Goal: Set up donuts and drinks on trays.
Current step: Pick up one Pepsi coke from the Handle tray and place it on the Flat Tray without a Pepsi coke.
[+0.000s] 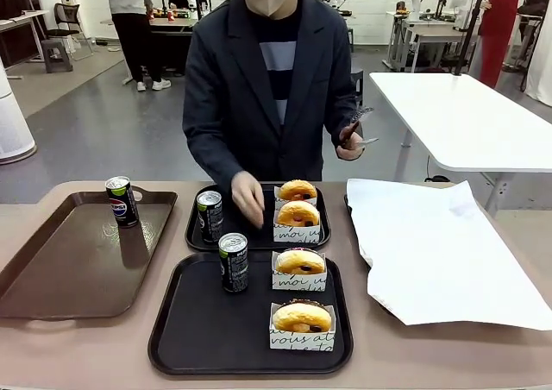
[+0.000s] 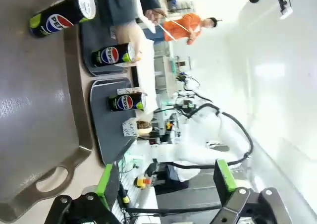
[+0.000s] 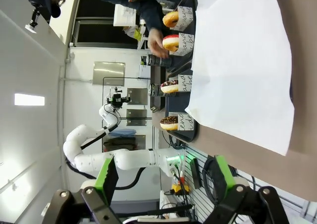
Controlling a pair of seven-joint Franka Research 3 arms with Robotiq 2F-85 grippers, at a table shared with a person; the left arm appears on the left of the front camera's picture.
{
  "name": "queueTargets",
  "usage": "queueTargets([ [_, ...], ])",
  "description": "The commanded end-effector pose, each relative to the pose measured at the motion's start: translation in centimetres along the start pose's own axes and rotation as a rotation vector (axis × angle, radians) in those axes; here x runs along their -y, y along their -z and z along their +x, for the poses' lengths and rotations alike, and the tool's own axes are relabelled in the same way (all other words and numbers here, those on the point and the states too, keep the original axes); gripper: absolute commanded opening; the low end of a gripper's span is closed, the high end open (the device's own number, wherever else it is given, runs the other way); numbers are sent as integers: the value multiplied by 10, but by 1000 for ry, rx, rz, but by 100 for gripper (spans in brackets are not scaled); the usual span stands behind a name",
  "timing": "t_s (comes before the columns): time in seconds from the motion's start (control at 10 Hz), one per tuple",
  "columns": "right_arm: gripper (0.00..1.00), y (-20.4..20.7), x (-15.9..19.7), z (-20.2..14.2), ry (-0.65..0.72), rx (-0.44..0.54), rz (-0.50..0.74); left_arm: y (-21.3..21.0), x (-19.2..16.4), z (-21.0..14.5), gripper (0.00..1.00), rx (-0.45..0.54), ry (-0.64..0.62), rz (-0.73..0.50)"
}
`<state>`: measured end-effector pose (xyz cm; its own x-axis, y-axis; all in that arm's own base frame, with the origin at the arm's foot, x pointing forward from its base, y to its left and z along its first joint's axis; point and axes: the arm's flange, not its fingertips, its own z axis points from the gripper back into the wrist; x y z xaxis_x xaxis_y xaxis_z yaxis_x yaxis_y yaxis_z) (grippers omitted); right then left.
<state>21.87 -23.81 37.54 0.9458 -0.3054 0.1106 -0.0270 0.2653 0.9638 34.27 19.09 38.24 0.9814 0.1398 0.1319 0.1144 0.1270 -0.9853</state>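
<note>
Two black trays sat on the tabletop, one behind the other. The near tray carried one soda can at its far left and two sleeved donuts on its right side: one with dark, sprinkled icing toward the far edge and a chocolate-topped one toward the near edge. The far tray carried a second can at its left and two more sleeved donuts, one in front of the other, on its right. The person's hand hung over the far tray between that can and the donuts, fingers pointing down; whether it touched the tray could not be told. The person's other hand was raised at waist height and held a pair of tongs. A third can stood upright on the far part of the brown handled tray at the left of the black trays. A white paper sheet lay at the right, just beside both black trays. Left claw, in the left wrist view: green pads well apart, nothing between them, held above the brown tray's handle end. Right claw, in the right wrist view: pads likewise spread wide and empty, raised off the tabletop near the paper sheet
</note>
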Motion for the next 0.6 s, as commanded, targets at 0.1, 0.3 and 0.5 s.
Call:
queueTargets([
  [0.1, 100, -1, 0, -3, -10, -13, 1, -18, -17, 14, 100, -53, 53, -10],
  [0.3, 100, -1, 0, -3, -10, -13, 1, -26, -11, 4, 100, -65, 114, -1],
  [0.5, 100, -1, 0, -3, -10, -13, 1, -14, -18, 11, 100, -34, 32, -17],
])
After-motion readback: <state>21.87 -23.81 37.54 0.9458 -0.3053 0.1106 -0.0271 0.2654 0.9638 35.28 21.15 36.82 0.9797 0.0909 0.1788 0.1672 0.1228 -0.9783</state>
